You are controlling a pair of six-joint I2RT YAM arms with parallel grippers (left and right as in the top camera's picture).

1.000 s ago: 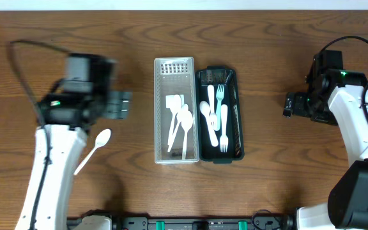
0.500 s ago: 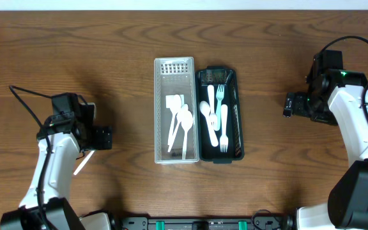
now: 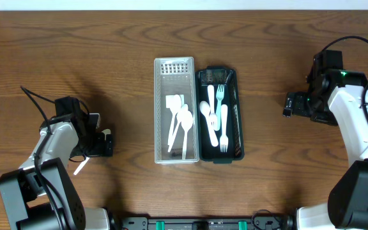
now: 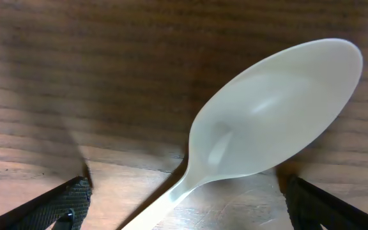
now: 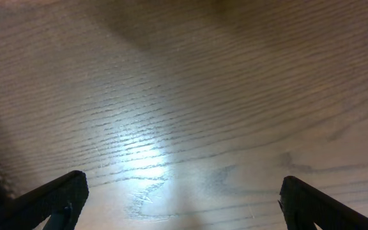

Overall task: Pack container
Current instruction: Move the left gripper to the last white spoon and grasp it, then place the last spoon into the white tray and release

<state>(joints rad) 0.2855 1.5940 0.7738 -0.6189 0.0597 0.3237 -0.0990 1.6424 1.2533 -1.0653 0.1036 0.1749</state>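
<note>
A brown desk [image 3: 126, 45] with long wavy wood grain and a dull sheen fills every view. At its middle two narrow oblong trays stand side by side, touching along their long edges: a pale grey tray [image 3: 161, 112] with a perforated end panel, and a dark tray [image 3: 236, 115] with rounded corners. Each holds smooth white plastic cutlery [image 3: 213, 118], spoons and a flat-bladed piece in the grey one, forks and spoons in the dark one. A loose white spoon [image 4: 270, 118] lies on the desk well to the left of the trays. Its glossy oval bowl is hollow side up, and it narrows into a slim neck. Its long axis runs diagonally, with the bowl toward the trays and the far edge and the handle end [image 3: 79, 168] toward the near left. The left fingers [image 4: 66, 203], black and ribbed, are spread wide to either side of the neck and clear of it. A second ago the left arm [image 3: 56, 137] stood farther up the desk and the whole spoon lay in the open. Now the arm has dropped back over it and only part of the handle and the bowl's tip show from overhead. The right fingers [image 5: 56, 198] are likewise spread wide above bare wood at the right and have not moved, nor have the trays.
</note>
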